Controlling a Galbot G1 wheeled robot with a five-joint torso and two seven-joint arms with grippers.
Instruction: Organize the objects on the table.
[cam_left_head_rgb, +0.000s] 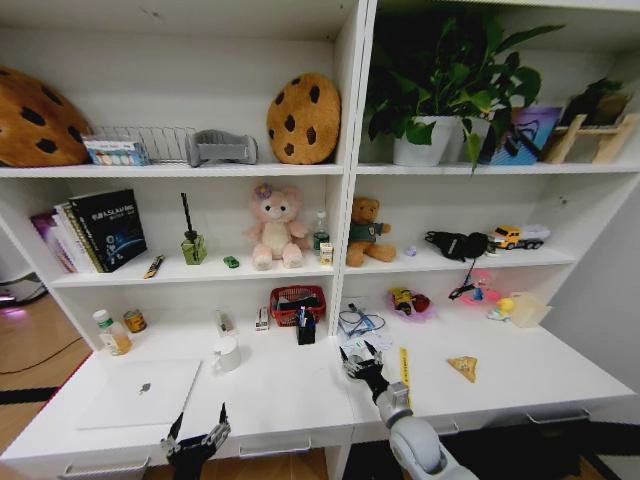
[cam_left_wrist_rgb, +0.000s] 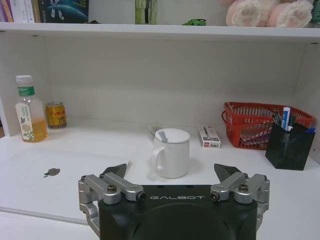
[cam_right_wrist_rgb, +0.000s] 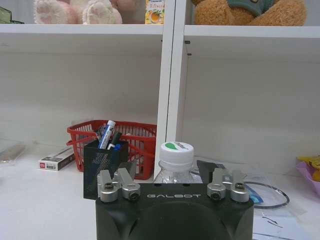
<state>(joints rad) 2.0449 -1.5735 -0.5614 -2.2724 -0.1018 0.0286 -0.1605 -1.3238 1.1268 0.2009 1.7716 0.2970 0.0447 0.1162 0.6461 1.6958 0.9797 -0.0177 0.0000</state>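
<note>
Right tool (cam_left_head_rgb: 362, 362), centre frame, was closing on a bottle (cam_right_wrist_rgb: 176, 159); left tool (cam_left_head_rgb: 196, 440), lower left, gaped empty. Laptop (cam_left_head_rgb: 140, 392), mug (cam_left_head_rgb: 227, 353) and pens (cam_left_head_rgb: 304, 322) were unsorted on the worktop (cam_left_head_rgb: 290, 395).

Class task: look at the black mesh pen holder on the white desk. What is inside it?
Pens stand upright in the pen holder, one white with a blue cap. Their lower ends are hidden by the mesh, so the count stays unclear.
</note>
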